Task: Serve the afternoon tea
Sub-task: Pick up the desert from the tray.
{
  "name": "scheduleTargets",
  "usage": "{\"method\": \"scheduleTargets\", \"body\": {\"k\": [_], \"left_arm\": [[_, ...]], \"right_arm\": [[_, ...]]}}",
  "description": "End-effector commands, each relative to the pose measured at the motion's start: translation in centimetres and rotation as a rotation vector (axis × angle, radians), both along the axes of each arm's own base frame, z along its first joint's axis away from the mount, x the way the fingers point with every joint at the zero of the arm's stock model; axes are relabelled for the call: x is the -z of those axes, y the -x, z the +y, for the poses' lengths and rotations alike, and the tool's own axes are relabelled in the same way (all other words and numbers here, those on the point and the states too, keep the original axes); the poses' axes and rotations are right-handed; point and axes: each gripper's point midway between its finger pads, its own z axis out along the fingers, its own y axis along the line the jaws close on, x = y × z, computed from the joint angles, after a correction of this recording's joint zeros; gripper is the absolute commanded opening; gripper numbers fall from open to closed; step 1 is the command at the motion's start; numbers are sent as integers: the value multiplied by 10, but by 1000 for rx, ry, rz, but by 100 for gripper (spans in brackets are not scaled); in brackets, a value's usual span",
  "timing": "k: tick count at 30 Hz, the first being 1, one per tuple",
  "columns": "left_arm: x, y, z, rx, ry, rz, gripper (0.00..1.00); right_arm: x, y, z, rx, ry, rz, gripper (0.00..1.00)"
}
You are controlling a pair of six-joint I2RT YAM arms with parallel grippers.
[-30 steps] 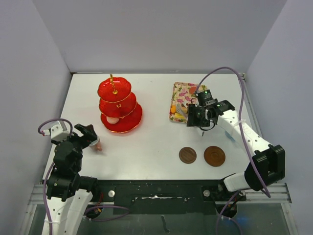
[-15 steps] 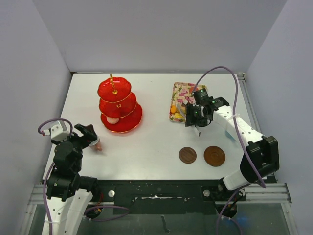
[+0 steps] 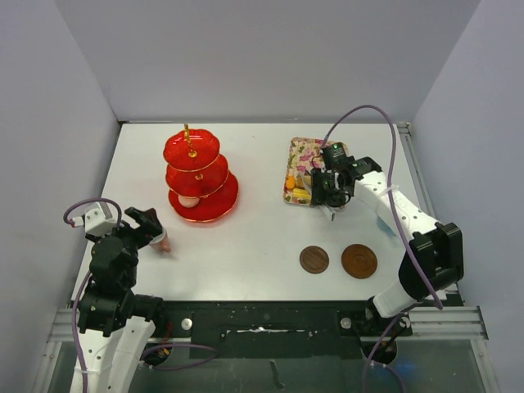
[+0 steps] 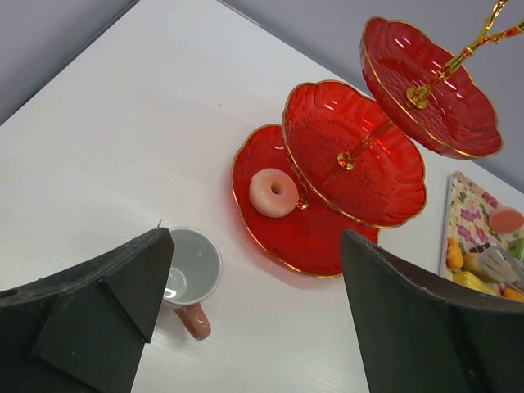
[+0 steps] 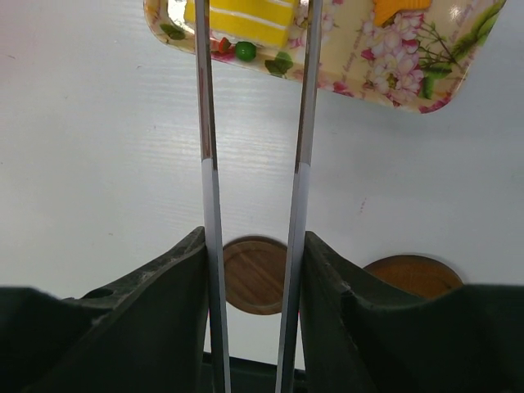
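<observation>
Stand: red translucent, scalloped tiers, gold rod.

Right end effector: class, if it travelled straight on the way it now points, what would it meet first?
Probably the yellow cake slice on the floral tray, framed by the held tongs; depth is unclear.

one three-tier stand, one pink cup, two saucers, one tray, one doughnut, one pair of tongs

The left arm and right arm have black joints and white link shells. A lilac cable loops along each. The left fingers are matt black wedges. A green light glows on the right wrist.
</observation>
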Motion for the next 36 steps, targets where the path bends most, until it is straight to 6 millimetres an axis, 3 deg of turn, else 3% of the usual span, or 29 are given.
{"method": "scheduleTargets", "body": {"k": [1, 5, 11, 14, 22, 31, 36], "left_arm": [[-15, -4, -3, 15, -3, -63, 82], [-15, -4, -2, 14, -2, -62, 81], [-15, -5, -3, 14, -2, -59, 81], [-15, -5, -3, 15, -3, -58, 82], [-15, -5, -2, 12, -3, -57, 82], [-14, -5, -2, 10, -4, -53, 81], [-14, -5, -2, 8, -4, -53, 82]], "right_arm": [[-44, -15, 2, 1, -28, -156, 24], [-56, -14, 4, -3, -53, -193, 23], [-55, -10, 3, -3, -52, -188, 22], [-62, -9, 14, -41, -80, -222, 21], [-97, 6, 61, -155, -191, -343, 21], [-90, 32, 134, -293, -254, -390, 20], [-79, 40, 162, -352, -261, -383, 20]]}}
